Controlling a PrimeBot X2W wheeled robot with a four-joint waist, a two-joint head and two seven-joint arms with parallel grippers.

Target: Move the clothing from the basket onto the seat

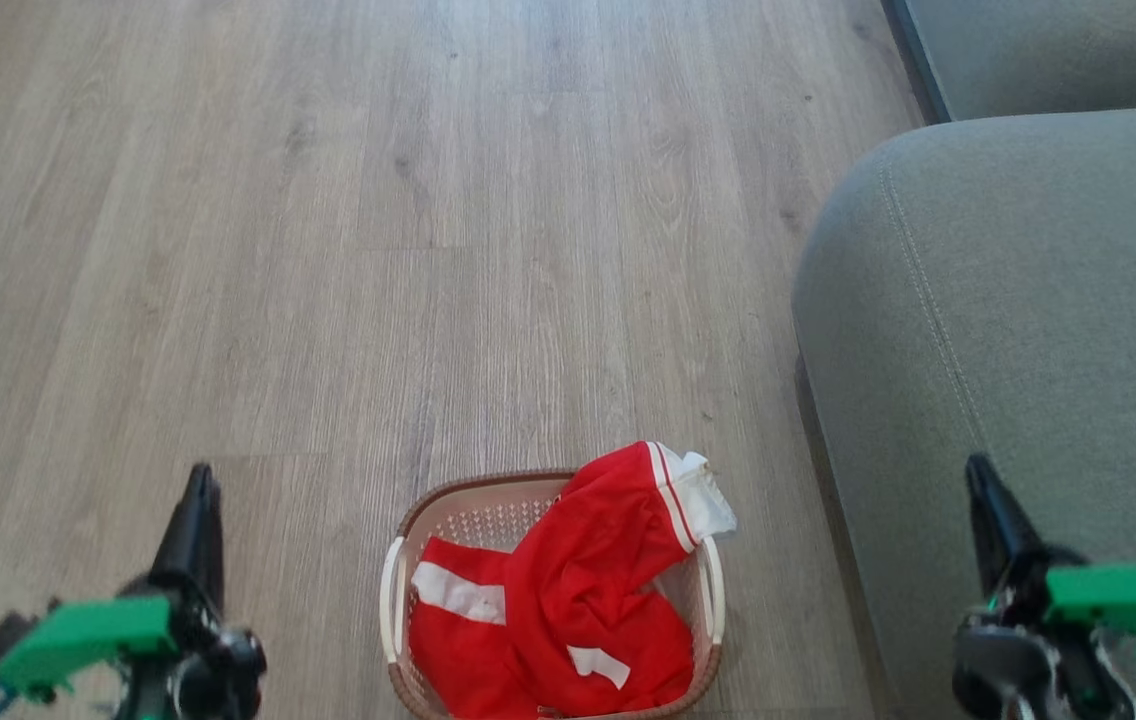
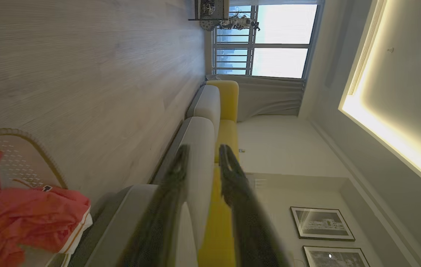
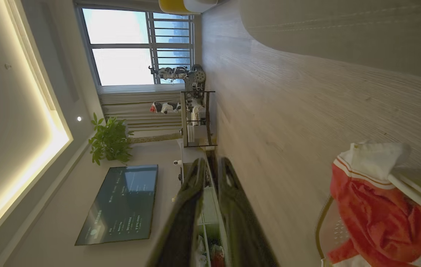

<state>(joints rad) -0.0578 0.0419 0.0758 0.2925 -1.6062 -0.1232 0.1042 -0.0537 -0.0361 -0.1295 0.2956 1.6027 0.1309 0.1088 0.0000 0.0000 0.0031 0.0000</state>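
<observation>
The clothing (image 1: 578,580) is bright red mesh with white stripes, heaped in the basket (image 1: 458,490), a pinkish-brown perforated one with a brown rim on the floor at bottom centre. One white-trimmed end hangs over the basket's right rim. The grey seat (image 1: 1028,300) rises just right of the basket. My left gripper (image 1: 200,475) hovers over the floor left of the basket, fingers close together and empty. My right gripper (image 1: 976,468) is over the seat's front edge, shut and empty. The left wrist view has the left gripper (image 2: 205,148) and clothing (image 2: 21,218); the right wrist view has the right gripper (image 3: 213,162) and clothing (image 3: 377,207).
Pale wood floor (image 1: 378,250) stretches ahead and to the left. A second grey cushion (image 1: 1058,50) lies at the far right. The sofa's yellow back (image 2: 229,100) runs behind the cushions. Across the room stand a television (image 3: 121,204), a plant (image 3: 108,141) and a shelf (image 3: 195,118).
</observation>
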